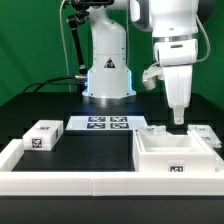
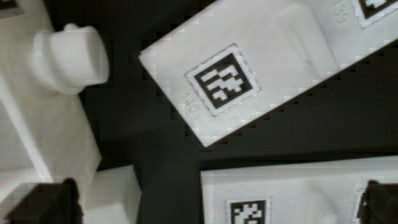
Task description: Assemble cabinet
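My jaws stand wide and hold nothing; in the wrist view the two dark fingers (image 2: 43, 204) sit at opposite edges of the picture, with only the parts below showing between them.

In the exterior view I hang in the right half of the frame, fingers (image 1: 178, 116) pointing straight down, above the far side of the cabinet box (image 1: 150, 166) and clear of it. That box is the big open white one at the lower right of the frame, upright on the black worktop (image 1: 95, 150), one tag on its front wall. Two smaller white pieces lie just behind it, one (image 1: 155, 129) toward the exterior view's left of my fingers, one (image 1: 205, 132) toward its right. A tagged white block (image 1: 42, 136) rests well apart at the left of the frame. The marker board (image 1: 100, 124) lies flat at the centre, in front of my base. A low white rail (image 1: 60, 184) runs along the bottom and up the left.

From the wrist I see a tagged white panel (image 2: 222, 80) lying askew on the worktop and a second tagged white face (image 2: 285, 195) near it; I cannot tell which parts they are.
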`<action>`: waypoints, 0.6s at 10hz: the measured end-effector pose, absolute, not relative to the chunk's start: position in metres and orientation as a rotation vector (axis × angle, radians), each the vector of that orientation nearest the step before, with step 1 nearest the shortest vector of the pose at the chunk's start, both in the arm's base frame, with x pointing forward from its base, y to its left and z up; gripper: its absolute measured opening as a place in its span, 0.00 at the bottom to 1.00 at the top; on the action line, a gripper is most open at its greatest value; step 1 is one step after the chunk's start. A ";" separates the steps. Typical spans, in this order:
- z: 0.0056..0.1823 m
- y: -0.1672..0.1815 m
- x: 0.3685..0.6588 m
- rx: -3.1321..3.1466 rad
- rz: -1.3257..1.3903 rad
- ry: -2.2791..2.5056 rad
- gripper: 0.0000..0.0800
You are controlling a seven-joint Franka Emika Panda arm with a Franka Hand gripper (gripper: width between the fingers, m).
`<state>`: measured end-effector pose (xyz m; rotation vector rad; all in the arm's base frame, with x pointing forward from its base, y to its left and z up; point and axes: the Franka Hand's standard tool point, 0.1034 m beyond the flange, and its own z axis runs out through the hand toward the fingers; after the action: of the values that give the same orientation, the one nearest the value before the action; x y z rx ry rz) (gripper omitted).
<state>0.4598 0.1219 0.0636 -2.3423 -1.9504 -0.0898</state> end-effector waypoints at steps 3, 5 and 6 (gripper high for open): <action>0.062 0.134 0.453 -2.340 -0.133 -1.959 1.00; 0.056 0.158 0.442 -2.332 -0.173 -1.950 1.00; 0.051 0.170 0.438 -2.325 -0.177 -1.939 1.00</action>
<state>0.4378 0.1698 0.0514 -2.3246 -1.9391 -0.1769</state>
